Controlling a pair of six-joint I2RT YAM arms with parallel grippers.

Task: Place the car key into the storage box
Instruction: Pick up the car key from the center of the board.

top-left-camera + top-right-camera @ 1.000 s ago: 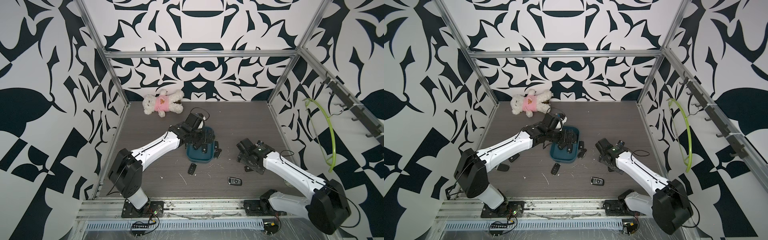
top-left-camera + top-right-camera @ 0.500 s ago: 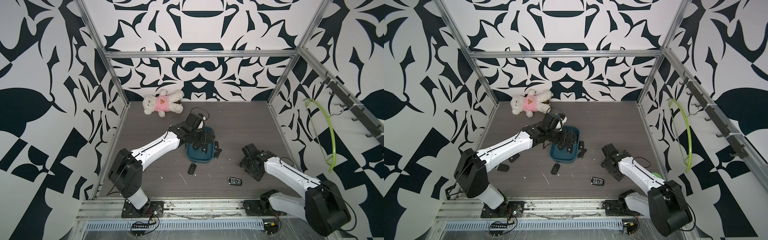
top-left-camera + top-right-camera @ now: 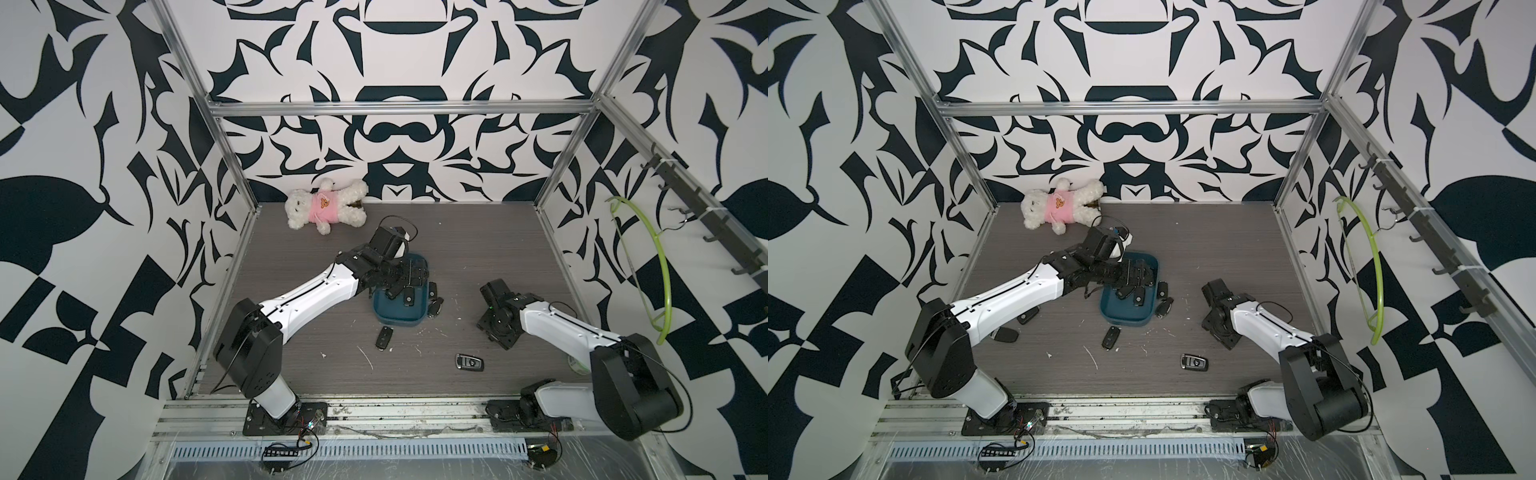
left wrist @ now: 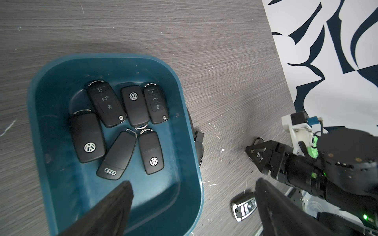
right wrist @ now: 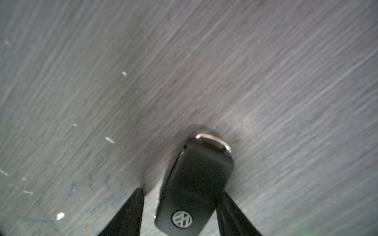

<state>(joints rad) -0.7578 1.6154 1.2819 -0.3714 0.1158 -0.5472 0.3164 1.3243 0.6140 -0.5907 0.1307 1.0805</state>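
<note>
Nearest, a silver key (image 3: 469, 362) lies on open surface (image 3: 415, 232). Beyond, the right hand (image 5: 182, 192) straddles the black key (image 5: 196, 183), well clear of the box (image 4: 185, 155), touching one side, not pinching. Farther, the left hand (image 4: 193, 182) hangs spread over the box rim.

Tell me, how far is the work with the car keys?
Done: six keys lie in the storage box, under the open left tool. In hand: the right tool straddles a Volkswagen key on the table, not gripped yet. Left: that key, a silver key and black keys near the box.
</note>
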